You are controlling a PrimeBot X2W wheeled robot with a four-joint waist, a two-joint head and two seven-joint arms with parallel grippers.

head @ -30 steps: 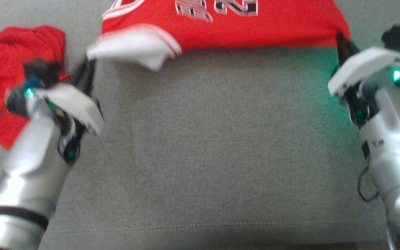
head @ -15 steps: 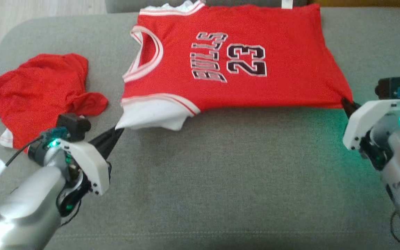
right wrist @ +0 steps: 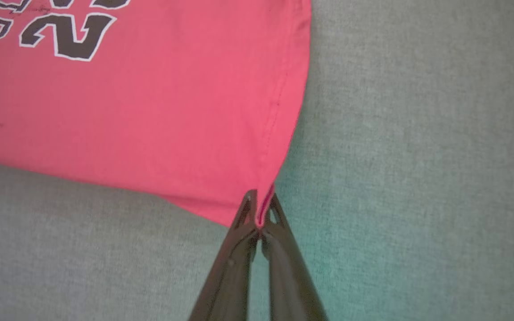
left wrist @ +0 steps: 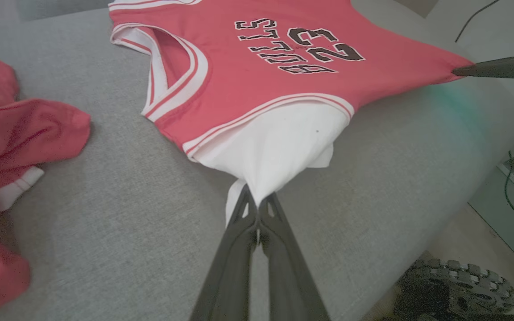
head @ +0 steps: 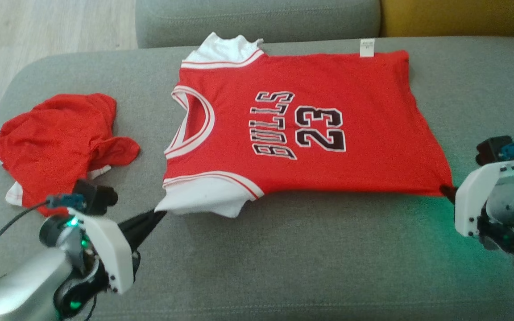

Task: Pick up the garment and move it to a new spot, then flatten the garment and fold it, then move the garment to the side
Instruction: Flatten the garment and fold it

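Observation:
The garment point(head: 337, 111) is a red jersey with white sleeves and "BULLS 23" printed on it, spread flat across the grey sofa seat point(head: 283, 258). My left gripper point(head: 161, 213) is shut on the tip of its near white sleeve point(left wrist: 279, 151), seen close in the left wrist view with the gripper point(left wrist: 257, 200) pinching the cloth. My right gripper point(head: 445, 191) is shut on the garment's near hem corner point(right wrist: 263, 196); in the right wrist view the gripper point(right wrist: 259, 209) clamps the red edge. The cloth is stretched between both grippers.
A second crumpled red garment point(head: 56, 142) lies at the left of the seat. The sofa backrest point(head: 257, 20) and a yellow cushion point(head: 453, 15) run along the far edge. Wooden floor point(head: 38, 31) shows past the left end. A wheeled base point(left wrist: 458, 290) stands beside the sofa.
The head camera has tilted, so the whole jersey now shows lower in view. Both grippers keep their hold on the sleeve and hem corner, with the jersey lying spread on the seat.

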